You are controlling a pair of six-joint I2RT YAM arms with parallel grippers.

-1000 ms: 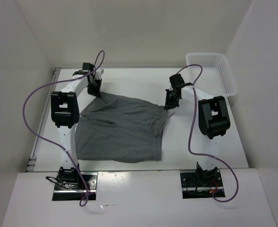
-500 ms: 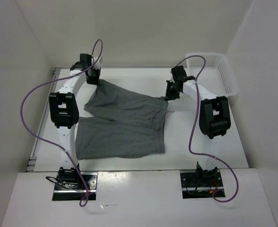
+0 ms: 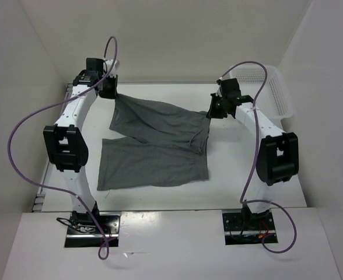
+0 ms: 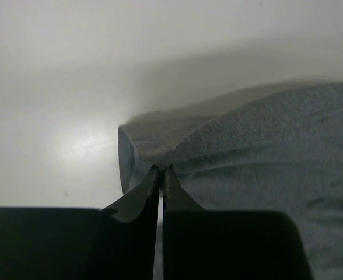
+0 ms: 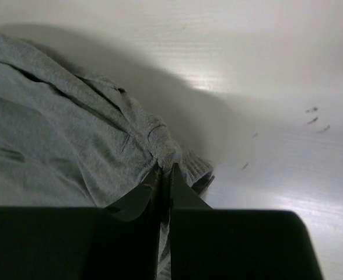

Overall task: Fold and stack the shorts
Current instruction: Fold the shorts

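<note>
Shorts (image 3: 154, 157) pinched at both far corners: left jaws clamped shut on the far-left corner, right jaws clamped shut on the far-right one. Far edge held up between them, near part flat on the worktop (image 3: 241, 166).

The work surface was a white table (image 3: 241, 175) with a matte top bearing a few small dark marks. Plain white panels enclosed it: a back wall (image 3: 177, 41), a left wall (image 3: 8, 70) and a right wall (image 3: 329, 99). A metal rail (image 3: 39, 195) ran along the table's left edge. A white ledge (image 3: 171, 251) fronted the near edge. Overhead light left a soft glare on the surface.
</note>
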